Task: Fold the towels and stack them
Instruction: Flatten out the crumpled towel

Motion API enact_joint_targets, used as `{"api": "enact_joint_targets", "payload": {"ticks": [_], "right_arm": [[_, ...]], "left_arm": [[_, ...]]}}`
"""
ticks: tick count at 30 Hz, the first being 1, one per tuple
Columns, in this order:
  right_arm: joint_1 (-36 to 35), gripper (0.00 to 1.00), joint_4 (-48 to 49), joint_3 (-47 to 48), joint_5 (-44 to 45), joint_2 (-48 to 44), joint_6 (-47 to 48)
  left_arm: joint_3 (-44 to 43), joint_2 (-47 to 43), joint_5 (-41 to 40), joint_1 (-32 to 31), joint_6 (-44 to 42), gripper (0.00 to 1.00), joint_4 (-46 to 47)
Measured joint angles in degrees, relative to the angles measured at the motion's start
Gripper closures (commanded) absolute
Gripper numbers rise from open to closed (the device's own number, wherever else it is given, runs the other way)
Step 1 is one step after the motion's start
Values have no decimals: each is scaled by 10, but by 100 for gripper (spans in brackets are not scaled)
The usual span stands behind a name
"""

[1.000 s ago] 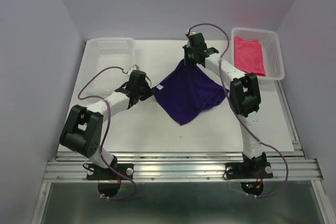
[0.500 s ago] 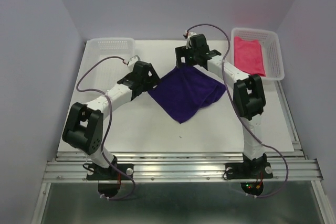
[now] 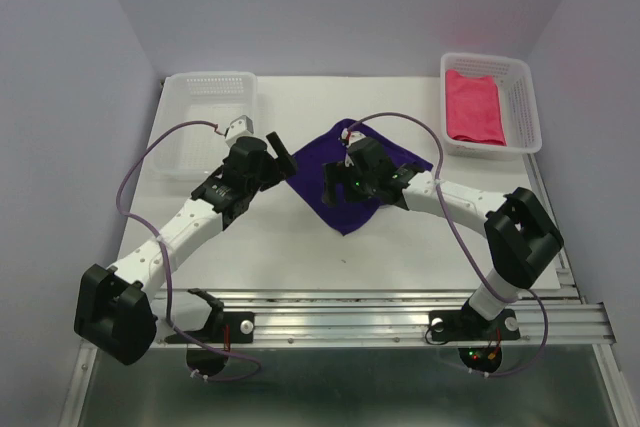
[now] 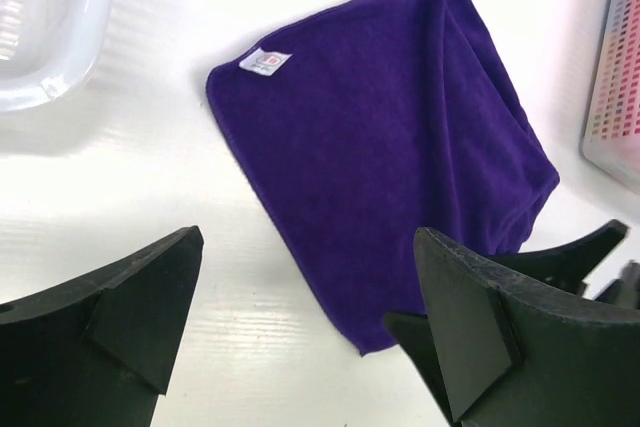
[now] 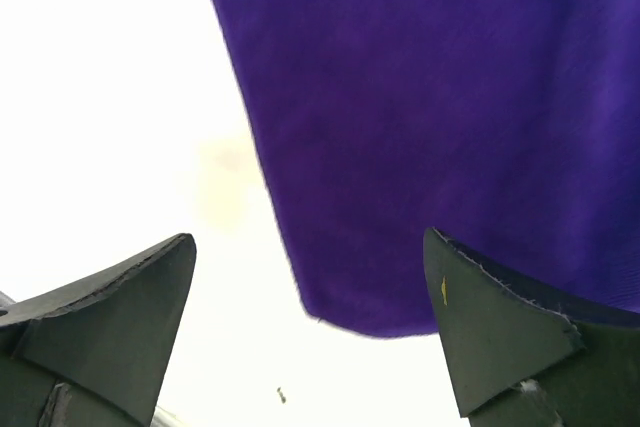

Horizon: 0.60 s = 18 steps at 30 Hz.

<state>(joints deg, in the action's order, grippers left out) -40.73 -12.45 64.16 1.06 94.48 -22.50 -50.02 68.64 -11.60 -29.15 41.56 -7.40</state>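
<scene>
Both arms have let go of the dark purple square cloth towel (image 4: 390,137) they gripped a second ago. The left gripper (image 4: 305,247) and right gripper (image 5: 310,247) now hover over it with fingers spread wide, and it lies folded on the white table (image 3: 260,237). The far-right white plastic mesh basket (image 3: 527,107) holds a magenta-pink towel (image 3: 474,107), and a matching basket (image 3: 205,85) sits far left.

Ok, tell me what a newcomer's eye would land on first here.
The dark purple towel stands out, lying like a diamond in the middle of the white table and looking folded over. Both arms lean in on it, the left tool open by its left corner and the right tool open above its near corner. Next comes the pink towel in the white basket at the far right.
</scene>
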Motion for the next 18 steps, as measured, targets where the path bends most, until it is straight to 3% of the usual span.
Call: {"api": "enact_joint_targets", "payload": {"ticks": [6,11,18], "right_arm": [[-42,0,-1,-21,12,17,-49],[-73,1,-20,-21,73,37,-94],[-136,13,-77,-21,163,47,-133]], "left_arm": [[47,-68,0,0,0,1,-11],[48,-56,-3,0,-4,1,-23],[48,-33,-4,0,-7,1,-36]]}}
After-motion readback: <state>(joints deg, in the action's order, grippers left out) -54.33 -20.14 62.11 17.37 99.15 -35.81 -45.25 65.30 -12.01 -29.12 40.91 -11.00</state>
